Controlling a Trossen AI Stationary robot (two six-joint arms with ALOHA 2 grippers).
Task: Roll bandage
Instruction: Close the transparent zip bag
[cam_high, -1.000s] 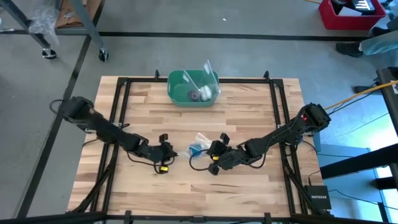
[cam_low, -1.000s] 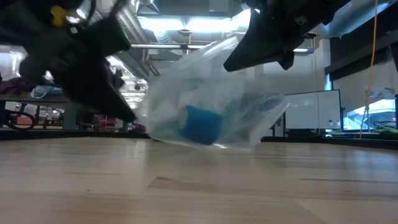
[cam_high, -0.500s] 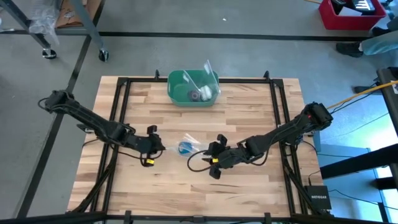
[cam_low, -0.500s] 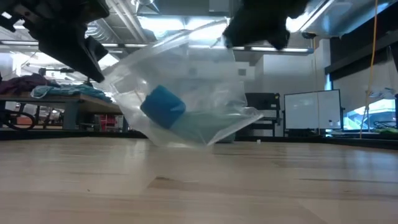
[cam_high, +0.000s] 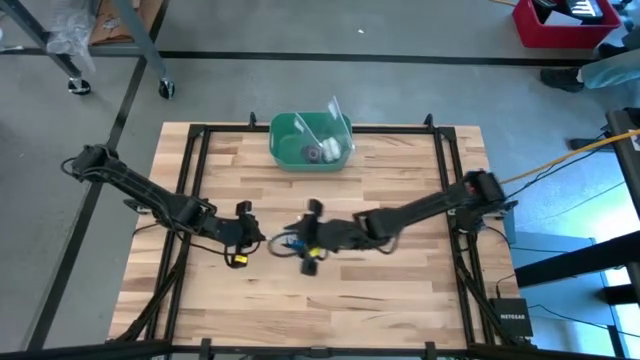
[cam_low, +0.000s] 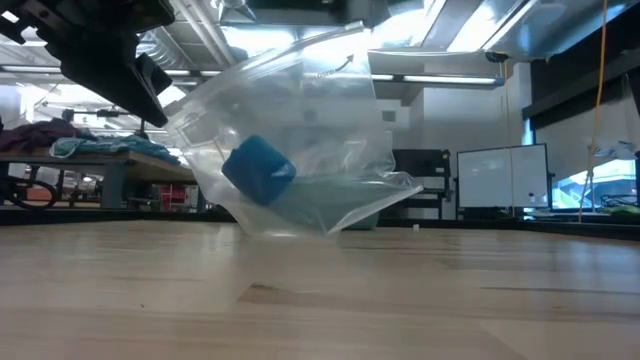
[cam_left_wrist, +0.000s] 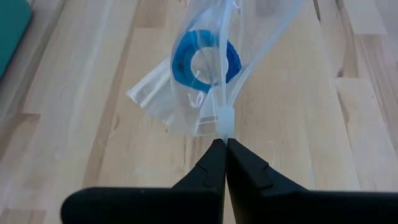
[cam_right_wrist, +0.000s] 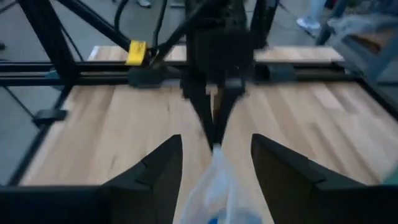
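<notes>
**A:** High view has both arms meeting around the middle of the tabletop, a bit toward the near edge. So where's the bandage (cam_left_wrist: 205, 60)?

**B:** It's a small blue roll inside a clear plastic bag (cam_low: 300, 150), already wound up from the look of it. The left gripper (cam_left_wrist: 224, 146) has its fingers pinched together on the bag's top seam, holding it up with the bottom just touching the wood.

**A:** And the right gripper (cam_right_wrist: 214, 163)?

**B:** About half open, fingers either side of the bag, nothing between them pressing yet. It faces the left gripper head-on (you can see that one straight ahead in the right wrist view).

**A:** So which way does the roll lie?

**B:** Beyond the left fingertips, hanging below the seam, between the two grippers. The left one looks nearer to it, but I'd guess the right one makes the next grab.
</notes>
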